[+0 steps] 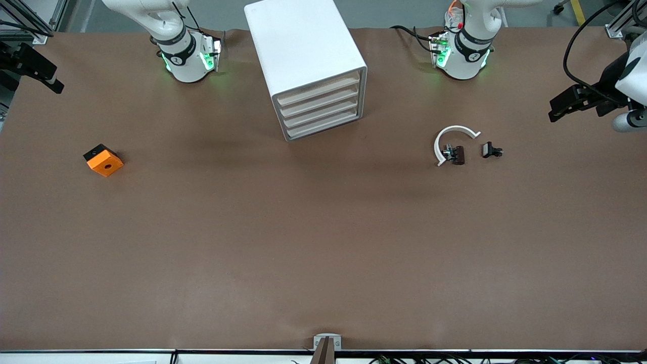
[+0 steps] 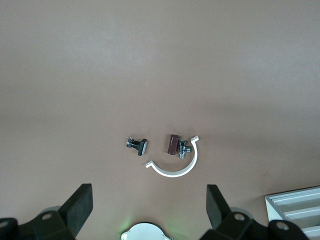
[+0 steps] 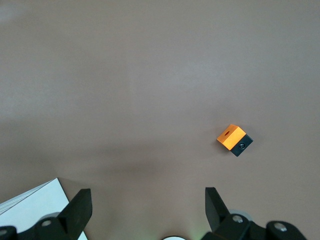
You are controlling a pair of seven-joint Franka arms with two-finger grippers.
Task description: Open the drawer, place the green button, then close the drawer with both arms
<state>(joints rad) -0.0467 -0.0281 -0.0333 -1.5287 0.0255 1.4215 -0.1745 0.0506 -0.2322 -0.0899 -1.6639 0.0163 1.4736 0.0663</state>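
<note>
Cabinet [image 1: 308,60] seen standing on table [image 1: 323,242] between arm bases, lowest drawer [image 1: 323,130] shut flush like the three above. Button not made out in any view. Left claw [image 2: 150,210] held high over table at left arm's end, fingers spread, nothing gripped. Right claw [image 3: 147,210] likewise released, over right arm's end. Orange block [image 1: 103,161] lying well apart from cabinet.

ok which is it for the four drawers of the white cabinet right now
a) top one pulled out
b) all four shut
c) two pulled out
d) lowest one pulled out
b: in the front view all four beige drawer fronts of the white cabinet sit flush in a stack, the lowest drawer included, and none sticks out.
</note>
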